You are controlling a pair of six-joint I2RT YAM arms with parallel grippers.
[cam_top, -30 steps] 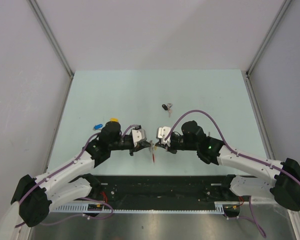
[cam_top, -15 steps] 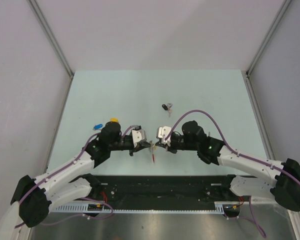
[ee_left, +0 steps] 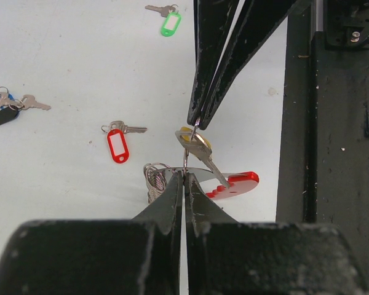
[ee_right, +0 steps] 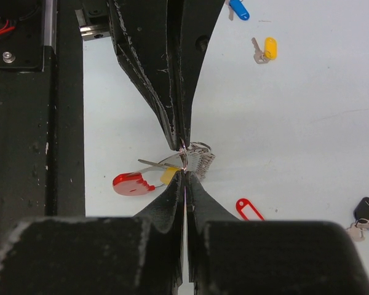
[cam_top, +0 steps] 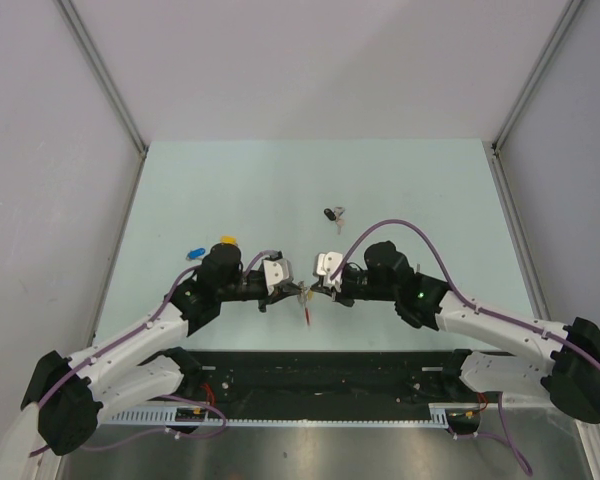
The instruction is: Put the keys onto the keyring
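Nothing had shifted over the last second: both arms held still above the table [cam_top: 230, 190]. The left fingers [ee_left: 183, 182] stayed pinched shut on the keyring [ee_left: 238, 182], and the right fingers [ee_left: 200, 112] stayed shut on the yellow-tagged key [ee_left: 197, 144] just above it — threading looked paused mid-step.

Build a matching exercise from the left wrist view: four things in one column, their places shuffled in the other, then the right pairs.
Things
1. green-tagged key
2. red-tagged key
3. black-tagged key
4. keyring

Places
A. on the table at the left edge of the view
B. where the left end effector and right end effector meet, together with the yellow-tagged key
C. on the table at the top of the view
D. on the table mid-view, left of both end effectors

Pairs: 1-C, 2-D, 3-A, 4-B
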